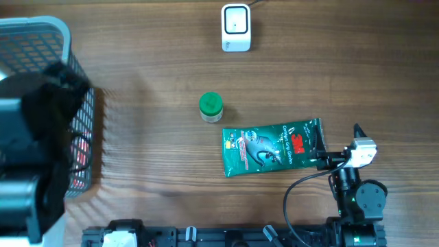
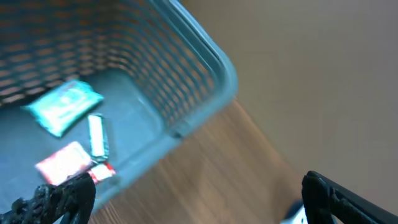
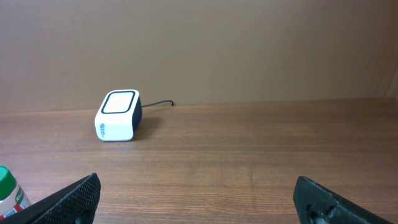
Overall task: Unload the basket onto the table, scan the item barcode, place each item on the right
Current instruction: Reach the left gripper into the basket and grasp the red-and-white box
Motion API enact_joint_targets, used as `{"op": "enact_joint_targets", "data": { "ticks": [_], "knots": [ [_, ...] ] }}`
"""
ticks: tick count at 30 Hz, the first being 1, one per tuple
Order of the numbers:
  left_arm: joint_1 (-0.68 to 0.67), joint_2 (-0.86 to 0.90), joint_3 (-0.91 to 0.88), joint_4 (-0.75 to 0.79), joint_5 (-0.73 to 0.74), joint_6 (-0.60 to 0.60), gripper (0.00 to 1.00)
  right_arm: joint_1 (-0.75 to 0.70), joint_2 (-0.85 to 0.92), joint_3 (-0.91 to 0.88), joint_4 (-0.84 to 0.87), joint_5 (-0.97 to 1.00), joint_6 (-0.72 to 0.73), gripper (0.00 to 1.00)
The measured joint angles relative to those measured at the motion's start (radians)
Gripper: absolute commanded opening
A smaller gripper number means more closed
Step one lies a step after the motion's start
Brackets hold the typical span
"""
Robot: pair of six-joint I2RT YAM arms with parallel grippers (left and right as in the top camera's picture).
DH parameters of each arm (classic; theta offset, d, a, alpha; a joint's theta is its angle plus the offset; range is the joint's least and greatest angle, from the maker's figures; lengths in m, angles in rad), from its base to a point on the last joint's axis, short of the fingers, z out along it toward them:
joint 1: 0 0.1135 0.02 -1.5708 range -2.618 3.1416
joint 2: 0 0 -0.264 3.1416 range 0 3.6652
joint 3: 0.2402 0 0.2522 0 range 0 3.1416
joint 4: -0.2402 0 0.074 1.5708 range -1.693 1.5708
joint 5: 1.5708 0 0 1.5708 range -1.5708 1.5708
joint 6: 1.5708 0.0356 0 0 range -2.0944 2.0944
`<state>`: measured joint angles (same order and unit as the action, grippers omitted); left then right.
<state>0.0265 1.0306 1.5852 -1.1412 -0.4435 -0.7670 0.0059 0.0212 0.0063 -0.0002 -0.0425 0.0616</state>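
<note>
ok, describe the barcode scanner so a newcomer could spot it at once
On the wooden table, look to the far edge, at the top of the overhead view, beyond the green-capped bottle and the green 3M pouch. The barcode scanner stands there alone, a small white box with a dark-rimmed window and a cable at its back. Both neighbours are green; it is white and wired.

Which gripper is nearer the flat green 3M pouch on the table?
Right. The right gripper sits just off the right edge of the green 3M pouch; the left gripper hangs over the blue-grey mesh basket, far to its left.
</note>
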Motion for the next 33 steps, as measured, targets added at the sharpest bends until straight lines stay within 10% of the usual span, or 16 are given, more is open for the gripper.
{"op": "enact_joint_targets", "data": {
  "ticks": [14,33],
  "knots": [
    [0.43,0.094,0.0,-0.017,0.066,-0.044,1.0,0.0,0.0,0.0,0.0,0.0,0.0,1.0],
    [0.655,0.594,-0.009,-0.111,0.341,-0.122,1.0,0.0,0.0,0.0,0.0,0.0,0.0,1.0]
  ]
}}
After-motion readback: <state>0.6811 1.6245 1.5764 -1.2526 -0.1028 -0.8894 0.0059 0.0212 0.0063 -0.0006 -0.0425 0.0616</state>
